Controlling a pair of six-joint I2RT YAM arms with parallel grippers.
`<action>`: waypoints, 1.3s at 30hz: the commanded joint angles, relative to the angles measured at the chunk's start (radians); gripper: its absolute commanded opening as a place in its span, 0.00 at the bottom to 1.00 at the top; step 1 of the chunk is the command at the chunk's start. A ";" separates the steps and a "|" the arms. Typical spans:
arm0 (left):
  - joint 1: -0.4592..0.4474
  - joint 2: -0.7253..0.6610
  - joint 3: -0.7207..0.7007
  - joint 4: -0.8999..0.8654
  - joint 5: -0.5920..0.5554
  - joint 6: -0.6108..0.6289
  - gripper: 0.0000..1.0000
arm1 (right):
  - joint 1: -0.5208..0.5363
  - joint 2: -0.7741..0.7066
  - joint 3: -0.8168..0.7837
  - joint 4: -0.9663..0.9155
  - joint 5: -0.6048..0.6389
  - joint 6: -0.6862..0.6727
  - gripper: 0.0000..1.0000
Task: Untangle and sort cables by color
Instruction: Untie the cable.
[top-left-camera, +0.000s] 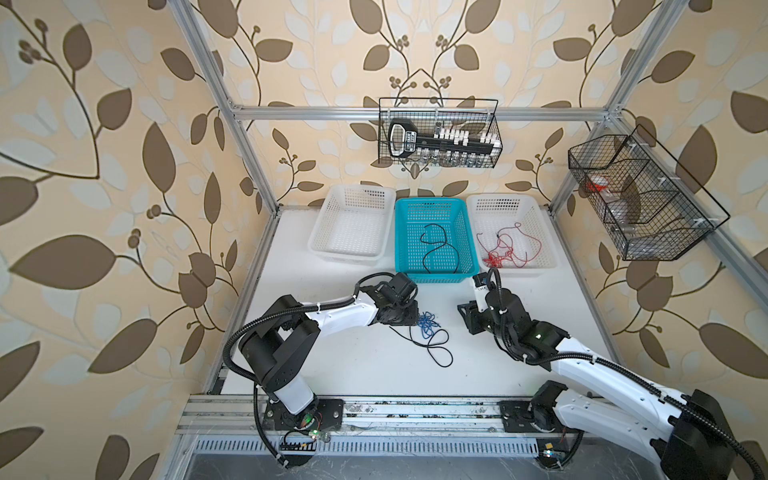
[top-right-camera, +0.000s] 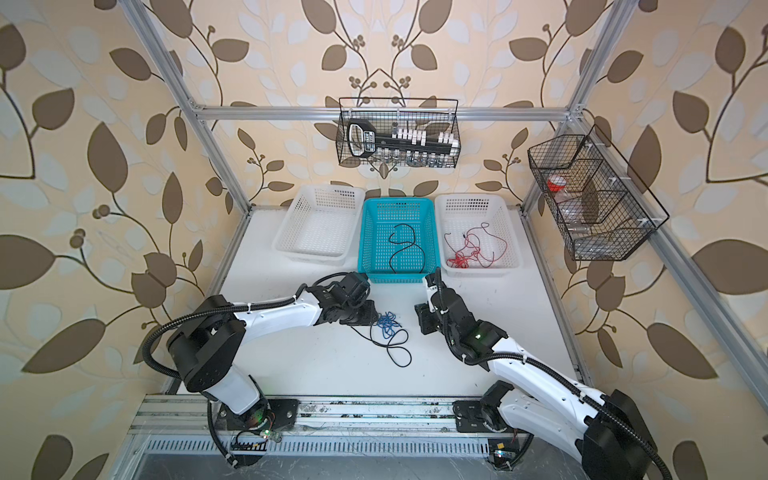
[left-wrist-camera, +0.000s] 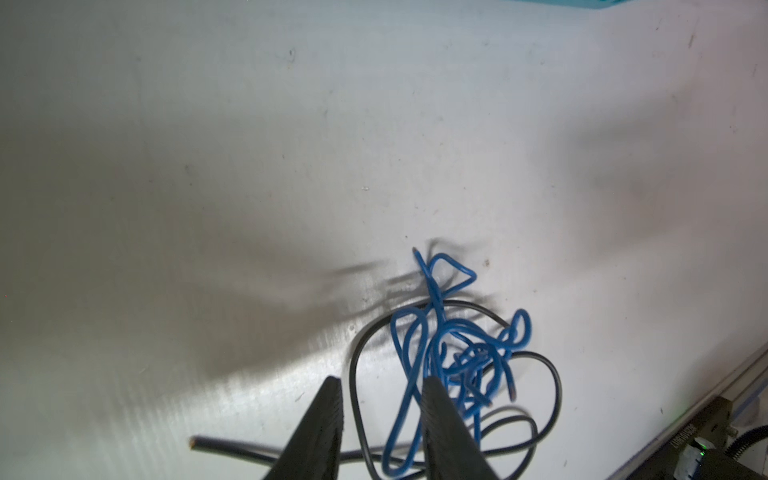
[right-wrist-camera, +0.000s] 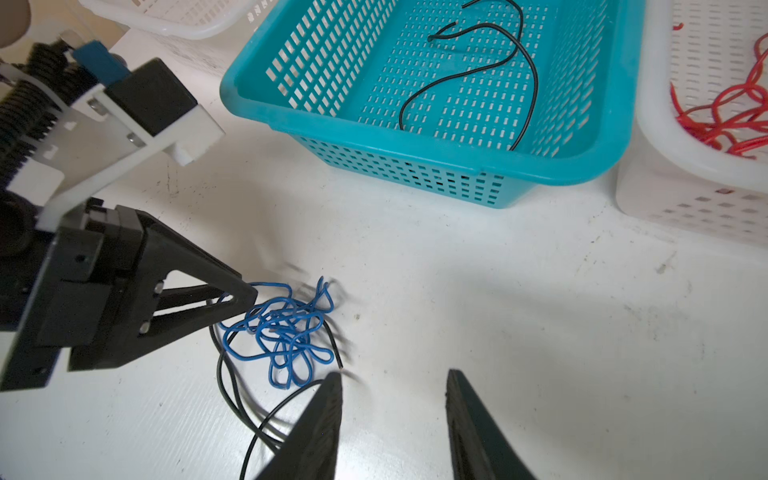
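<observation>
A blue cable (top-left-camera: 428, 324) (top-right-camera: 388, 324) lies in a tangle mid-table, wound with a black cable (top-left-camera: 440, 353) (left-wrist-camera: 552, 374) that loops towards the front. My left gripper (left-wrist-camera: 382, 382) (top-left-camera: 415, 318) is low over the tangle's left side. Its jaws stand apart, with a blue loop (left-wrist-camera: 405, 411) and a black strand between them, neither pinched. My right gripper (right-wrist-camera: 395, 378) (top-left-camera: 463, 311) is open and holds nothing, just right of the tangle (right-wrist-camera: 286, 328). Another black cable (top-left-camera: 436, 245) (right-wrist-camera: 528, 75) lies in the teal basket (top-left-camera: 430, 202). Red cables (top-left-camera: 505, 249) (right-wrist-camera: 731, 112) fill the right white basket (top-left-camera: 511, 199).
A white basket (top-left-camera: 353, 189) with nothing in it stands left of the teal one; all three sit in a row at the table's back. Wire racks (top-left-camera: 440, 133) (top-left-camera: 640, 199) hang on the back and right frame. Metal rails (top-left-camera: 374, 409) run along the front edge.
</observation>
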 joint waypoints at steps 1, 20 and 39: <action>-0.009 0.016 0.047 -0.024 0.003 0.019 0.30 | -0.006 -0.003 -0.011 0.007 0.002 -0.005 0.42; -0.009 0.028 0.088 -0.047 -0.041 0.026 0.00 | -0.016 -0.015 -0.037 0.007 0.009 -0.005 0.42; -0.011 -0.189 0.082 -0.062 -0.049 0.063 0.00 | -0.058 -0.057 -0.041 0.020 -0.074 -0.025 0.43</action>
